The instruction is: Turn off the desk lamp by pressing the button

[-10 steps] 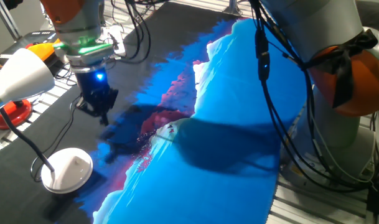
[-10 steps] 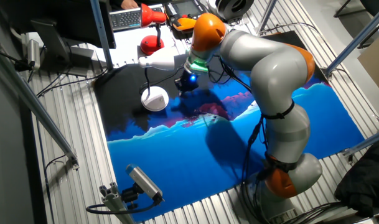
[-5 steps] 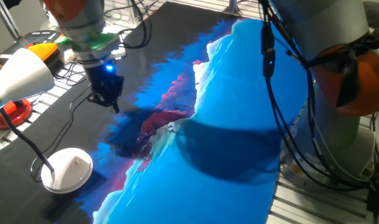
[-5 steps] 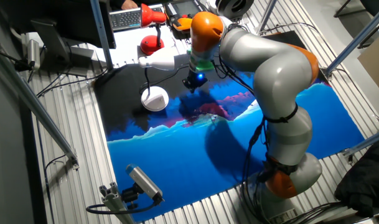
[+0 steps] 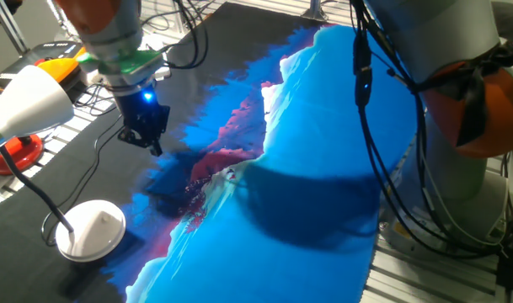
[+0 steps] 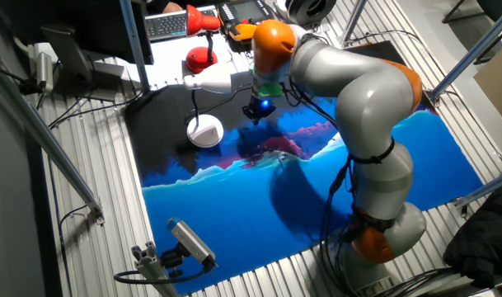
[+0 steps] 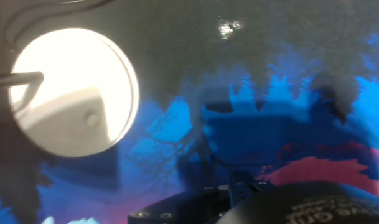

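Note:
The desk lamp stands at the left of the mat, with a white cone shade, a thin black neck and a round white dome base. In the hand view the base looks brightly lit, and the button is a small greyish mark on its lower right. My gripper hangs above the dark part of the mat, up and to the right of the base and apart from it. In the other fixed view my gripper sits right of the base. A fixed view shows the fingertips.
A red lamp and a keyboard lie beyond the mat's far edge. A red round object and an orange one sit behind the shade. Cables trail across the black mat. The arm's trunk rises on the right.
Over the last second my gripper shifted a little to the right, away from the lamp shade. It hardly moved in the last half second. The lamp stayed put.

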### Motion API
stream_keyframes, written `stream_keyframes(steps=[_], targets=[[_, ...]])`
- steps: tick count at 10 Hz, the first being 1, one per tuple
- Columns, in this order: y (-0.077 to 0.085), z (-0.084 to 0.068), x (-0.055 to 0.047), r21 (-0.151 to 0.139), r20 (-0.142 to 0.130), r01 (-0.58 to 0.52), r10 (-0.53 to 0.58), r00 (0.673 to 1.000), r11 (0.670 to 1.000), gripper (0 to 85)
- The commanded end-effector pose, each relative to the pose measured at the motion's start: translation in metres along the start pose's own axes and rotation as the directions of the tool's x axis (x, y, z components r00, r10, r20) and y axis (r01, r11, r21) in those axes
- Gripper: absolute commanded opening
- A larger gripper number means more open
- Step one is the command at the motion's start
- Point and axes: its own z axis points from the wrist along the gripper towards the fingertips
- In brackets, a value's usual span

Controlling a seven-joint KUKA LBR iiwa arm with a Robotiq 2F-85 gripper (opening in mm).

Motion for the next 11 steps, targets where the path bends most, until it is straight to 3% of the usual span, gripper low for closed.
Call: stream_keyframes(steps=[1,2,3,4,5,7,8,9,10,11], targets=[[0.000,0.000,0.000,0.054,0.004,-0.019,0.019,1.000,0.998,0.0],[0.000,0.000,0.000,0.118,0.040,-0.015,0.010,0.999,0.993,0.0],[0.000,0.000,0.000,0.188,0.050,0.019,-0.029,0.998,0.982,0.0],[0.000,0.000,0.000,0.158,0.055,0.031,-0.040,0.998,0.987,0.0],[0.000,0.000,0.000,0.127,0.042,0.058,-0.064,0.997,0.990,0.0],[-0.060,-0.017,0.005,0.118,0.035,0.127,-0.132,0.991,0.985,0.0],[-0.073,-0.013,0.015,0.140,0.072,0.126,-0.137,0.988,0.982,0.0],[-0.082,-0.007,0.021,0.141,0.080,0.134,-0.146,0.986,0.981,0.0],[-0.087,-0.005,0.024,0.073,0.074,0.124,-0.129,0.989,0.990,0.0],[-0.088,-0.006,0.028,0.028,0.050,0.116,-0.117,0.992,0.993,0.0]])
